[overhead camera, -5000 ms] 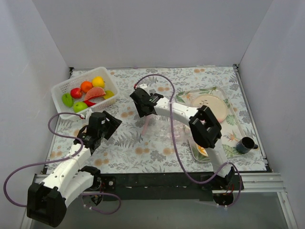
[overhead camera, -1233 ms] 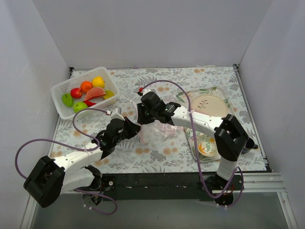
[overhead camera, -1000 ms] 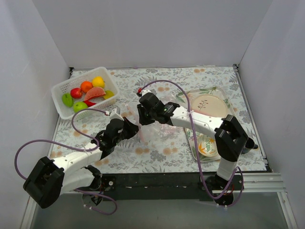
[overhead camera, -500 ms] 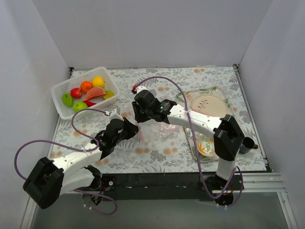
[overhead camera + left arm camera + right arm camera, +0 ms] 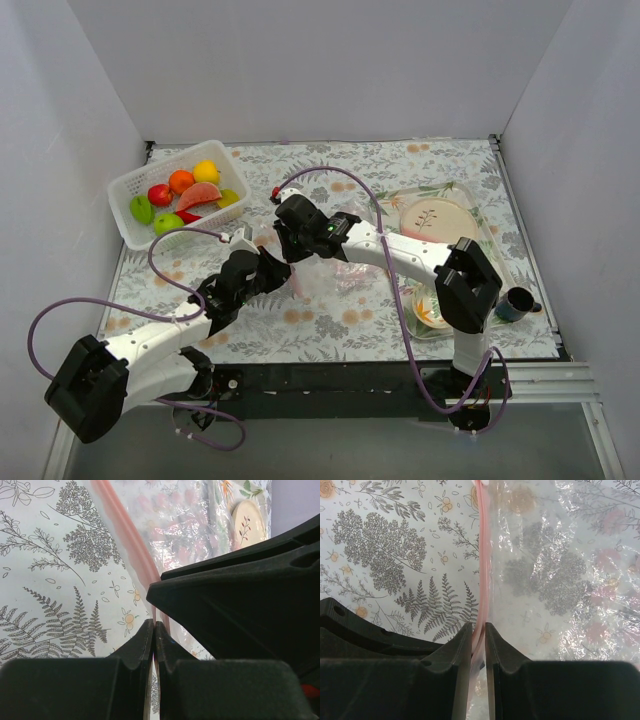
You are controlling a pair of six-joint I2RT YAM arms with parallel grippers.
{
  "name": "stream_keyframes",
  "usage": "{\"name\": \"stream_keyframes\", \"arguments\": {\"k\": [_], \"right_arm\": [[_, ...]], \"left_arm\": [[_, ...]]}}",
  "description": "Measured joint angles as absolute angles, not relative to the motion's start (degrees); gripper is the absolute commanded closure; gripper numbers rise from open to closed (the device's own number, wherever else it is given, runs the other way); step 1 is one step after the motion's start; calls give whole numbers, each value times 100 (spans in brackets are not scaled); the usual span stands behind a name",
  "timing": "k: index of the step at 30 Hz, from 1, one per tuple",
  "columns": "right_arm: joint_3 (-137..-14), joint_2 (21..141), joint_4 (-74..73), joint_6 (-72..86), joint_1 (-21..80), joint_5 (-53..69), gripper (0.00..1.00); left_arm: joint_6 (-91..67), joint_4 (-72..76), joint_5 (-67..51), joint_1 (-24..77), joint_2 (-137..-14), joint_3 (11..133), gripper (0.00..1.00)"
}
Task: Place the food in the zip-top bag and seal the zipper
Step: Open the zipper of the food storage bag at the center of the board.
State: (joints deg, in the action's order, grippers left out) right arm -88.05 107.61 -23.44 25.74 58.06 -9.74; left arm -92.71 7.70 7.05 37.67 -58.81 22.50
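The clear zip-top bag (image 5: 340, 272) hangs by its zipper edge down onto the floral cloth at the middle, empty as far as I can see. Its pink zipper (image 5: 297, 280) runs along the bag's left edge. My left gripper (image 5: 283, 270) is shut on the zipper (image 5: 122, 535) at its near end. My right gripper (image 5: 293, 243) pinches the same strip (image 5: 483, 555) a little farther up, with the bag (image 5: 560, 570) to its right. The food stays in the white basket (image 5: 234, 176) at the far left: a red apple (image 5: 159, 193), an orange (image 5: 181, 181), a lemon (image 5: 206, 171), a watermelon slice (image 5: 199, 194) and green apples (image 5: 141, 208).
A clear tray (image 5: 478, 205) on the right carries a patterned plate (image 5: 438, 220) and a bowl (image 5: 428, 312). A dark cup (image 5: 515, 303) stands by its near right corner. Purple cables loop over both arms. Grey walls close three sides.
My right gripper has risen, moved slightly left and nearer, and closed on the zipper. The left gripper has moved right and closed on the zipper.
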Motion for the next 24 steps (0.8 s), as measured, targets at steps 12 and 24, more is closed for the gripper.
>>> {"name": "stream_keyframes", "arguments": {"k": [12,24], "right_arm": [[-8567,10613,-2198,2596,5815,-1072,73],[-8523,10510,-2222,2585,5815,-1100,78]], "left_arm": [[-9273,722,690,3780,-5867,2250,100],[-9275,749,690,3800,-5857,2250,100]]}}
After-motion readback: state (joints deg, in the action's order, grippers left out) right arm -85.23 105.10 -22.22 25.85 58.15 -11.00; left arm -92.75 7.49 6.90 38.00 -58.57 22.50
